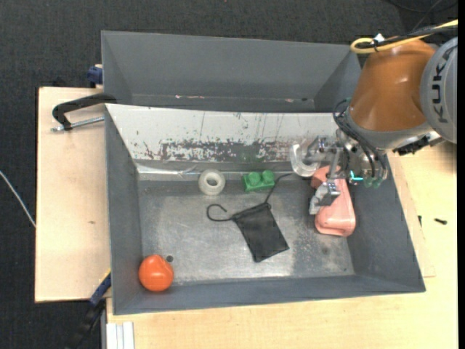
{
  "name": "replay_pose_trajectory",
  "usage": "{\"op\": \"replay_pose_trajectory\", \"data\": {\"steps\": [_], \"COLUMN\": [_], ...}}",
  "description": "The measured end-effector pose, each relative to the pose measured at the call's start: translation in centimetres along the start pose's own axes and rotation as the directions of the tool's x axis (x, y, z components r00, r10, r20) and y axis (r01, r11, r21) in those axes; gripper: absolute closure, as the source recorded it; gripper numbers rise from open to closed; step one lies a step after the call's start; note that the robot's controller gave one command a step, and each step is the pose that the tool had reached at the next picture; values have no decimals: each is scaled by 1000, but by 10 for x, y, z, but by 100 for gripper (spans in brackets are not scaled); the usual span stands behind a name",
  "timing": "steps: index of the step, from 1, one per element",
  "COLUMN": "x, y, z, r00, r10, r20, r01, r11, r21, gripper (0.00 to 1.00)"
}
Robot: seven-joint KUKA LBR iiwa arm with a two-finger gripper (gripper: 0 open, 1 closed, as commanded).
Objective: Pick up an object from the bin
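My gripper [327, 195] hangs low at the bin's right side, right over the upper end of a salmon-pink blocky thing [337, 217] that lies on the floor there. It looks to be touching the pink thing's top, but I cannot make out how it grips. A clear, roundish thing [301, 160] sits just left of the gripper against the back wall. A black pouch with a looped cord [261, 233] lies in the middle of the floor, left of the pink thing.
A green block [259, 180] and a white tape roll [211, 183] rest along the back wall. An orange ball [155, 273] sits in the front left corner. The arm with its orange cover comes in over the right rim.
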State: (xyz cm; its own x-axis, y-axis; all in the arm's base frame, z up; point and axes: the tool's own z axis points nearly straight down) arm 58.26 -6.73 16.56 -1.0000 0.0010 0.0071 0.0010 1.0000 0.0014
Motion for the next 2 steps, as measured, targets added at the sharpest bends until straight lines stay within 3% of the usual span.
{"op": "replay_pose_trajectory", "data": {"steps": [1,2], "x": [-2,-31], "y": [0,-21], "z": [-4,64], "r00": [1000,996], "r10": [-1,76], "r20": [8,53], "r01": [1,-75], "r11": [1000,997], "r21": [1,-13], "gripper": [0,100]}}
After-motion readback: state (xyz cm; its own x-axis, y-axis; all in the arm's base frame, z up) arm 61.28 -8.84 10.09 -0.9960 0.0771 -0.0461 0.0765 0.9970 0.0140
